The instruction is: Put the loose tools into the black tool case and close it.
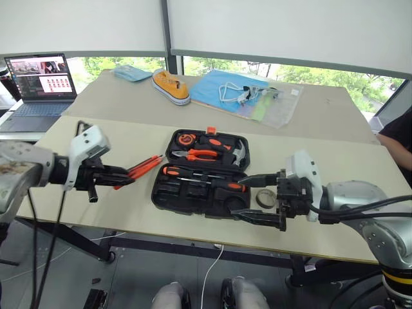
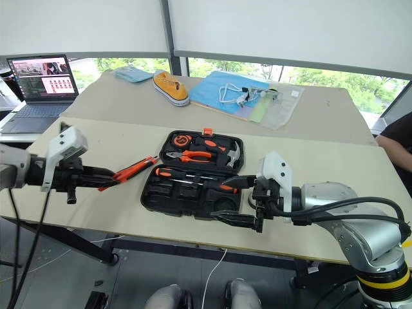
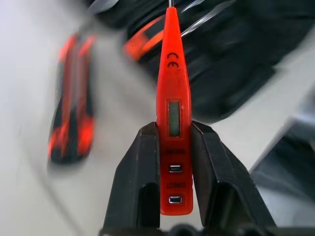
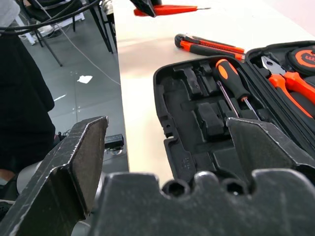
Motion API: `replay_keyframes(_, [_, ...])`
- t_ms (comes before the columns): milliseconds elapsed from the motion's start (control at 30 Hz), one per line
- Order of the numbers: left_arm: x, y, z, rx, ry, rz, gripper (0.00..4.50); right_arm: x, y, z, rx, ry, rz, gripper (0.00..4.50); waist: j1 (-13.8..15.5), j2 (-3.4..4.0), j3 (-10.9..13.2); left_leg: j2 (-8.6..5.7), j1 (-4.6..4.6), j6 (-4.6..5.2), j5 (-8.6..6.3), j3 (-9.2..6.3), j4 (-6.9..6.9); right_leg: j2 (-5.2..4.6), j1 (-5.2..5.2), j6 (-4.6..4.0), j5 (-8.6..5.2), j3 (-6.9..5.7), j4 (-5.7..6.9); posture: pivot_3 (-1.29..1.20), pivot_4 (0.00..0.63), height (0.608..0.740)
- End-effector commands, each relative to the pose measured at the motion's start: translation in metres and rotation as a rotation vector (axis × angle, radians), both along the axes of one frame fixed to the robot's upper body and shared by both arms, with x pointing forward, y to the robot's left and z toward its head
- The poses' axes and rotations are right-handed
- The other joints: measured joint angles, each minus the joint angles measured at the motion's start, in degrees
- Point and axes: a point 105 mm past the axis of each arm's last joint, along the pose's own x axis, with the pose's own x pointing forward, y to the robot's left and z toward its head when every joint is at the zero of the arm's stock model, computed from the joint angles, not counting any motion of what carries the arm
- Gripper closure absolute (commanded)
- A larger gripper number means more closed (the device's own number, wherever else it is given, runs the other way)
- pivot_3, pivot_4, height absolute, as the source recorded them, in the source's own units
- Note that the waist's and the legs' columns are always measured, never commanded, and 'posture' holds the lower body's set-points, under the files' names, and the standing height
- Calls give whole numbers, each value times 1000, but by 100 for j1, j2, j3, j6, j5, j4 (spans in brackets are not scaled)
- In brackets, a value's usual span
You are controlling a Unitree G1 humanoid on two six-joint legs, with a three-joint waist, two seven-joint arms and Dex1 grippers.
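Left gripper (image 3: 170,196) clamps thin orange pen-like tester (image 3: 172,113); right gripper (image 1: 261,199) wide. Align tester over narrow recess in open black moulded tool case (image 1: 193,193) mid-counter, lower level.

The two head views look forward and down from above onto the pale beige tabletop (image 1: 129,212), taking in its whole width and the windows beyond. They share nearly the same scene, the open black moulded plastic tool case (image 2: 193,177) sitting near the middle in both, slightly offset between them. The left wrist view looks along its two black fingers (image 3: 138,187), very near a slim orange pen-like tester (image 3: 173,113), with the case blurred beyond. The right wrist view looks low across the tabletop from close to the case's edge, facing the opposite arm, and shares the case, the tester and an orange-black utility knife (image 4: 209,45) with the head views.
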Motion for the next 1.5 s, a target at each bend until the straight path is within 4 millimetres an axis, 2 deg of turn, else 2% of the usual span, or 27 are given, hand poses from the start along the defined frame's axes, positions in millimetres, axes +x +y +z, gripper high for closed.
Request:
replay_keyframes(33, [16,-13,-14,131,-32,-241,4074,-3,3,10,10,-65,17,0,14,2,-2,-7,-3,9,5,3,1,18,-2,0,0,-3,4,0,150,718])
replay_keyframes(67, [20,-16,-16,152,-32,-280,4074,-3,4,9,10,-67,17,0,21,1,-2,-10,-7,46,26,3,4,26,-2,0,0,-5,6,0,150,718])
replay_keyframes(233, [51,-38,-28,239,-41,-445,4074,-6,4,10,12,-81,0,0,-13,-8,2,-7,-50,59,30,1,42,39,-24,1,2,-5,10,0,150,718])
replay_keyframes(400, [73,-55,-37,297,-82,-503,4074,-10,2,7,12,-84,-33,0,-46,-10,3,-4,-61,79,19,-2,60,43,-26,6,4,-5,7,0,150,718])
replay_keyframes(633, [79,-66,-51,316,-64,-564,4074,-15,-2,4,3,-86,-78,0,-72,-13,5,2,-71,98,7,-6,88,41,-26,18,7,-6,10,0,150,718])
replay_keyframes(967, [80,-73,-60,265,-6,-533,4074,-16,-3,1,4,-83,-104,0,-63,-13,4,0,-74,123,-8,-6,104,27,-25,37,17,-3,14,0,150,718])
replay_keyframes(1033, [80,-73,-60,260,-3,-532,3069,-16,-3,0,5,-82,-106,0,-61,-14,4,-2,-74,124,-7,-6,106,26,-24,38,17,-4,14,0,150,718])
replay_keyframes(1067, [80,-73,-59,261,-5,-531,2901,-16,-3,-1,5,-81,-106,0,-62,-14,4,-3,-75,124,-8,-6,106,25,-24,39,18,-4,14,0,150,718])
replay_keyframes(1200, [78,-71,-42,193,-26,-501,1468,-16,-2,-2,10,-74,-102,0,-70,-14,4,-2,-75,124,-8,-6,107,26,-24,41,19,-1,14,0,150,718])
replay_keyframes(1367, [70,-69,-12,-19,-35,-446,1468,-16,0,-2,22,-62,-101,0,-81,-15,5,0,-76,124,-8,-7,108,25,-25,41,18,0,14,0,150,718])
replay_keyframes(1433, [71,-68,-11,-84,-37,-418,1997,-16,0,-3,25,-58,-100,0,-76,-14,4,-2,-75,124,-8,-7,108,24,-25,43,17,0,15,0,150,718])
replay_keyframes(1467, [70,-68,-13,-101,-36,-410,2124,-16,1,-3,26,-57,-99,0,-73,-14,4,-3,-74,124,-8,-7,108,23,-24,44,17,1,16,0,150,718])
replay_keyframes(1500, [71,-69,-18,-115,-32,-393,2471,-15,1,-3,27,-56,-99,0,-69,-14,4,-3,-74,124,-7,-6,110,23,-23,44,17,1,16,0,150,718])
